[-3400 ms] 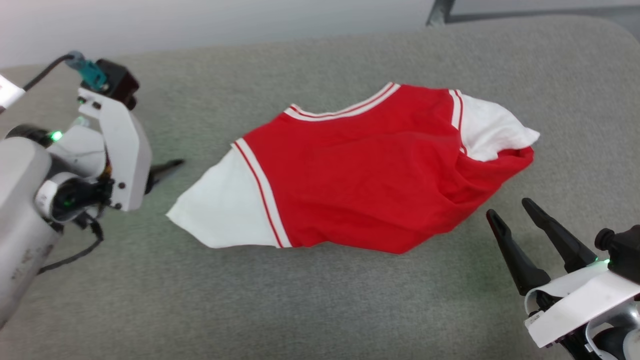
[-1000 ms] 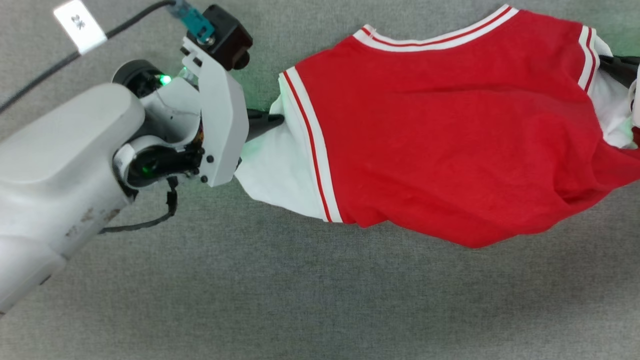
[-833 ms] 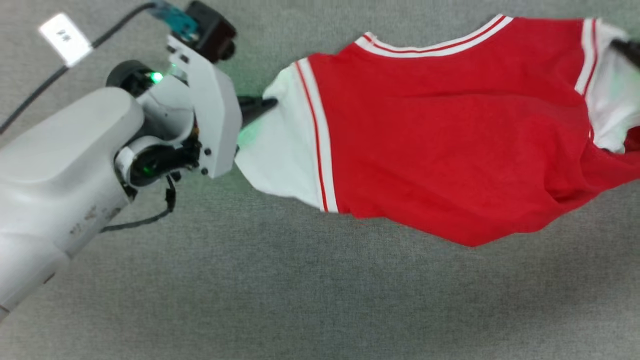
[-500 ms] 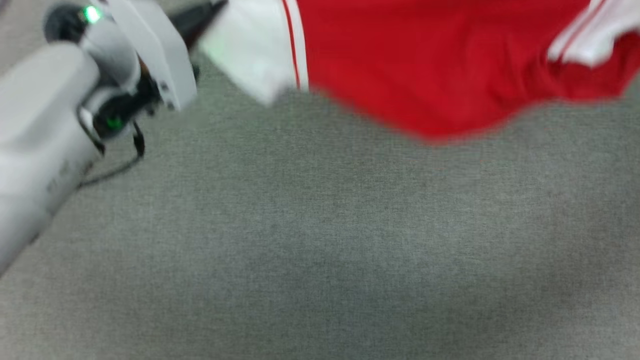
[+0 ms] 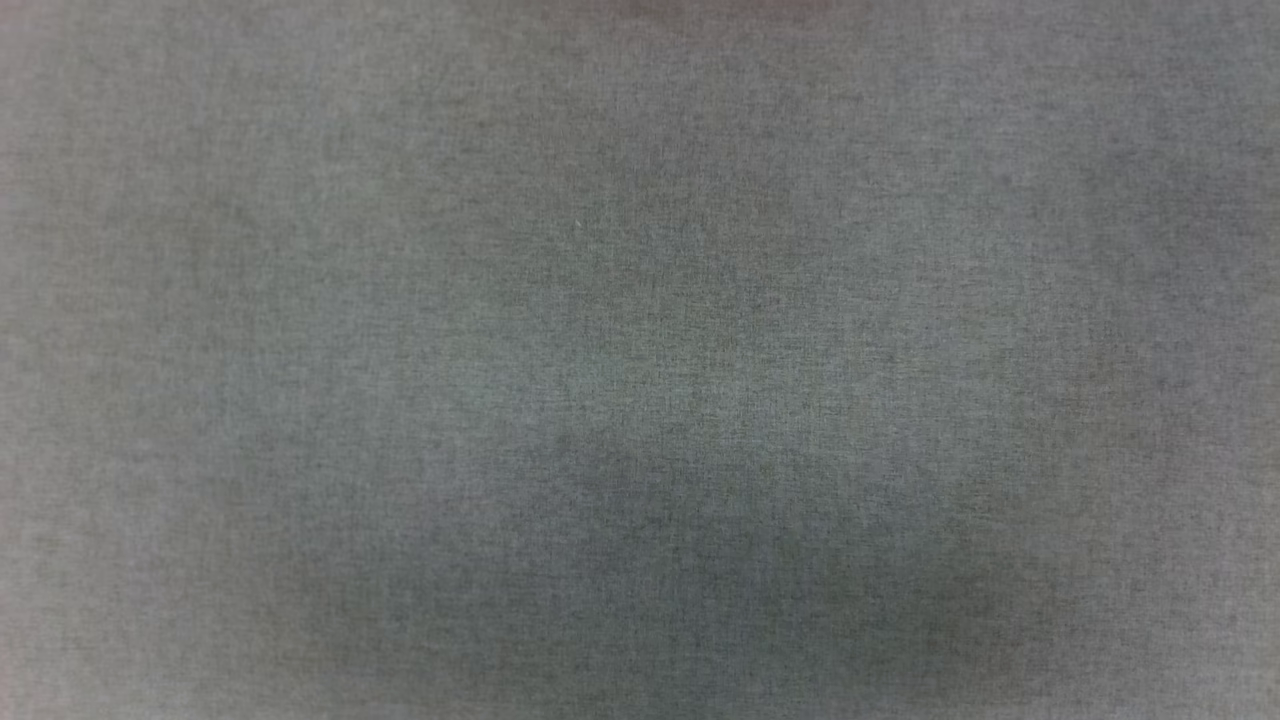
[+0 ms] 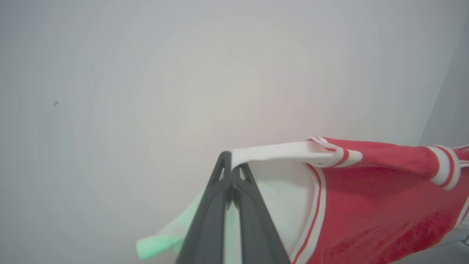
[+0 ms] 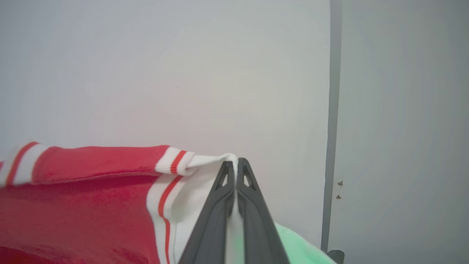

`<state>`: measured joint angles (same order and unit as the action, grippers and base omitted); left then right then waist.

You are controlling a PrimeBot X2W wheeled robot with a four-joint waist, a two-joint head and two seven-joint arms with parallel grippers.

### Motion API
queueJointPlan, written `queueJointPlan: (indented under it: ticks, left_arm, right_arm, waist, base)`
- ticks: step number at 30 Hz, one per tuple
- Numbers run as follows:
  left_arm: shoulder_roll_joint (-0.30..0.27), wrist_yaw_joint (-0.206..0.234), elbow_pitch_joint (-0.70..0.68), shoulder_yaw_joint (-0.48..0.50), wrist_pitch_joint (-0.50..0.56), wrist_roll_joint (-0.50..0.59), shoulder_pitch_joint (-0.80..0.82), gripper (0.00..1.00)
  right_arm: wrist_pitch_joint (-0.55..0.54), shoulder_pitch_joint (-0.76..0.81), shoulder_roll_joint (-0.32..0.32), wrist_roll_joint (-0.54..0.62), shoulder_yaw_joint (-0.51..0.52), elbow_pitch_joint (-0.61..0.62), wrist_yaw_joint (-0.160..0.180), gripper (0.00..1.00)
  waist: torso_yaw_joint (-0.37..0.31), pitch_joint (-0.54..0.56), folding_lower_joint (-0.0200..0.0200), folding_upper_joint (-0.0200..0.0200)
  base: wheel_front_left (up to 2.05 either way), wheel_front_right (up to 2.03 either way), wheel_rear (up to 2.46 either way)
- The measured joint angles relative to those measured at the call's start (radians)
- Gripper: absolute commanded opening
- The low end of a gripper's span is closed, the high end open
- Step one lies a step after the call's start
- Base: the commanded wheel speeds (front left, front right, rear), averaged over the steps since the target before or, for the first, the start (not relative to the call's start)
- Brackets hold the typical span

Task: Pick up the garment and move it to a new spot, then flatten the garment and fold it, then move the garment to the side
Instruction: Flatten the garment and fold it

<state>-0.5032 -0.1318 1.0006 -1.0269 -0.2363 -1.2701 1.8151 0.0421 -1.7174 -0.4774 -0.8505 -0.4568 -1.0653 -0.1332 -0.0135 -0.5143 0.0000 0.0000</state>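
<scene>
Garment (image 6: 366, 209) location: we find it gripped at both ends and hanging in front of a pale wall (image 6: 146, 73).

Left wrist view. The left gripper (image 6: 232, 164) has its two dark fingers pressed together, clamped on the top corner of a white sleeve. From that pinch the sleeve's upper edge runs roughly level towards the right of the view. It meets the red-and-white striped trim and continues as the red body out to the right edge. The rest of the sleeve hangs below the fingers, and its lowest flap is tinted green.

Right wrist view. The right gripper (image 7: 235, 164) likewise has its fingers drawn tight together, with the corner of the other white sleeve caught between the tips. The cloth runs from the pinch towards the left of the view: white sleeve, striped trim, then red body reaching the left edge. A green-tinted fold of the sleeve shows below and to the right of the fingers. Behind, a narrow grey upright strip (image 7: 331, 146) divides the wall.

Head view. We see a grey woven surface (image 5: 640, 300), slightly blurred, with a soft darker patch in its lower middle. A faint reddish smear (image 5: 740, 6) sits at the top edge; we cannot tell what it is. We also cannot tell whether the lower hem touches the surface.
</scene>
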Motion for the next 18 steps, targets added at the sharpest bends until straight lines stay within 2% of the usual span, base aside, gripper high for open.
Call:
queueJointPlan:
  ticks: [4, 6, 9, 11, 18]
  left_arm:
    - [0.031, 0.0, 0.054, 0.054, -0.019, -0.003, 0.083, 0.0]
    - [0.045, 0.0, 0.069, 0.042, -0.012, -0.003, 0.075, 0.0]
    - [0.052, 0.0, 0.021, 0.002, 0.066, -0.021, 0.004, 0.0]
    - [0.042, 0.0, -0.028, -0.012, 0.101, -0.043, -0.052, 0.0]
    - [-0.083, 0.0, -0.281, -0.076, 0.154, -0.134, -0.311, 0.0]
  right_arm:
    - [0.037, -0.069, 0.034, 0.017, 0.004, -0.027, 0.0, 0.0]
    - [0.021, -0.07, 0.049, 0.016, -0.012, -0.018, 0.001, 0.0]
    - [-0.027, -0.033, 0.041, 0.008, -0.066, 0.047, 0.002, 0.0]
    - [-0.07, 0.025, 0.014, -0.024, -0.092, 0.105, 0.002, 0.0]
    - [-0.216, 0.312, -0.149, -0.151, -0.199, 0.406, 0.002, 0.0]
  waist:
    - [0.001, -0.009, 0.0, 0.0]
    - [0.002, -0.002, 0.0, 0.0]
    - [0.009, 0.015, 0.0, 0.0]
    - [0.014, 0.029, 0.0, 0.0]
    - [0.026, 0.096, 0.0, 0.0]
  base:
    - [0.0, 0.0, 0.0]
    - [0.0, 0.0, 0.0]
    - [0.0, 0.0, 0.0]
    - [0.0, 0.0, 0.0]
    - [0.0, 0.0, 0.0]
